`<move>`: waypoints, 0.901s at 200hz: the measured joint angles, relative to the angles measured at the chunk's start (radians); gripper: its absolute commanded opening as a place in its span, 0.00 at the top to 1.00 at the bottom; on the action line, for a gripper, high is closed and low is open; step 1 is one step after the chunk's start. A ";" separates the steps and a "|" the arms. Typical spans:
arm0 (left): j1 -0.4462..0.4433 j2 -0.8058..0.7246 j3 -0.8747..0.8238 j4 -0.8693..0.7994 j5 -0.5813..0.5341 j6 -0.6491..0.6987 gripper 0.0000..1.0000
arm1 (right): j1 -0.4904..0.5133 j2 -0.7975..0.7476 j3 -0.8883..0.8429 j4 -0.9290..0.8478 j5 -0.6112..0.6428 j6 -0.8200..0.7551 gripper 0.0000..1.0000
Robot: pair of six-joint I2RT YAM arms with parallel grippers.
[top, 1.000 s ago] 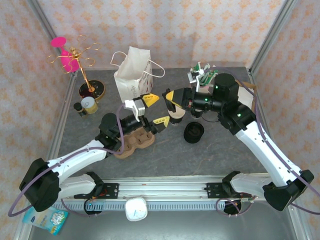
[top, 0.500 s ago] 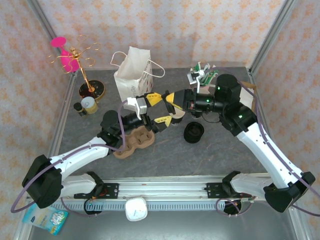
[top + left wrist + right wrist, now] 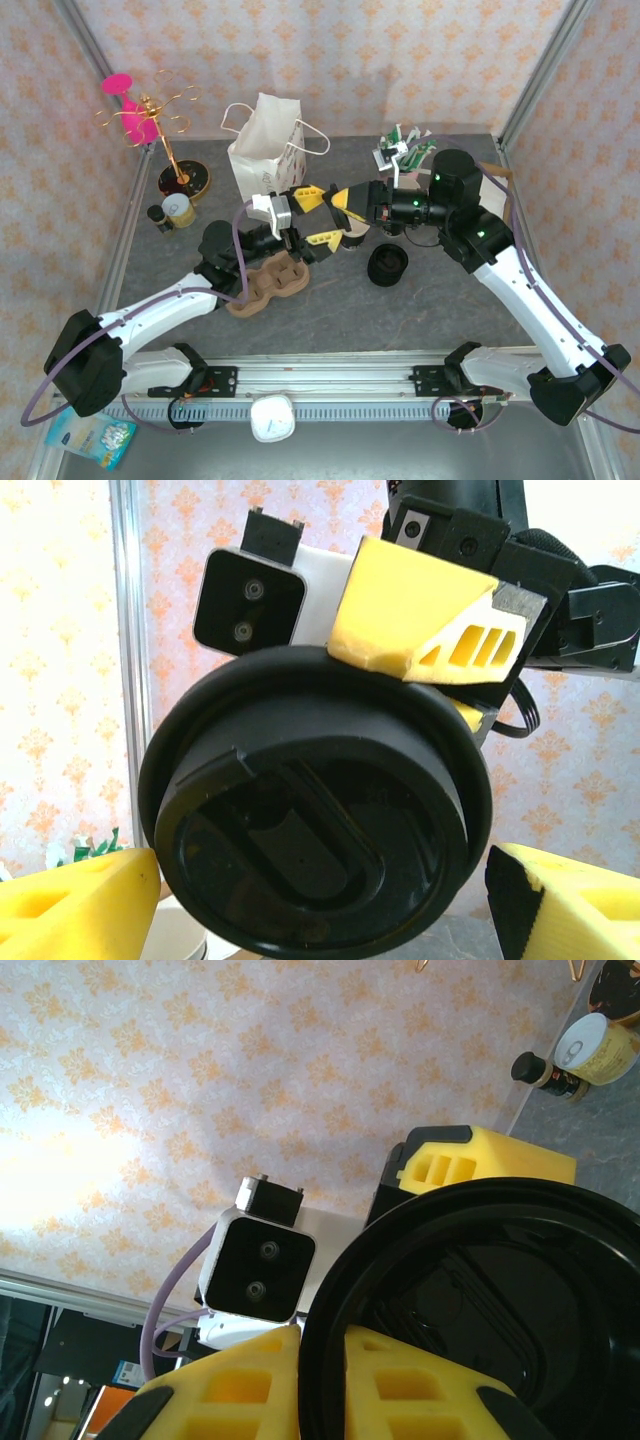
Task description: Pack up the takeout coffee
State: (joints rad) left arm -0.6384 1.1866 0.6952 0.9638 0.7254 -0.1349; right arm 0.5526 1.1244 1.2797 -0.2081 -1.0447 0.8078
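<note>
Drawn closer since a second ago: left hand [image 3: 314, 217] with fingers eased slightly inward, right hand held nearly still. Finds the left hand apart now, one yellow finger on either side of the loose black coffee [image 3: 310, 825] lid, just beside it, with no contact to be made out. Puts the lid straight ahead of the left hand, held on its side above the counter [image 3: 330, 310], axis judged to run hand to hand, top facing left. Has the right hand [image 3: 320, 1365] pinched together on the far rim, so nearest by touch. Calls, likely, for closing the left fingers across the round. Gives lid face and sip slot from the left wrist, pinched rim and dark hollow from the right wrist. Cannot tell the cup body in either.
</note>
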 measured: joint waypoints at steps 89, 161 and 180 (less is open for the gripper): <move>0.000 0.034 0.029 0.010 0.023 -0.008 0.24 | 0.000 -0.001 -0.012 0.014 -0.011 0.000 0.86; 0.000 0.033 0.029 0.010 0.027 -0.014 0.35 | 0.000 -0.003 -0.012 0.015 -0.011 0.000 0.79; 0.000 0.033 0.029 0.009 0.027 -0.014 0.35 | 0.000 -0.003 -0.012 0.014 -0.010 -0.009 0.71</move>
State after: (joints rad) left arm -0.6384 1.2194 0.7238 0.9730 0.7521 -0.1490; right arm 0.5526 1.1217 1.2675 -0.1940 -1.0550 0.7990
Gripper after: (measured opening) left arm 0.664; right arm 0.249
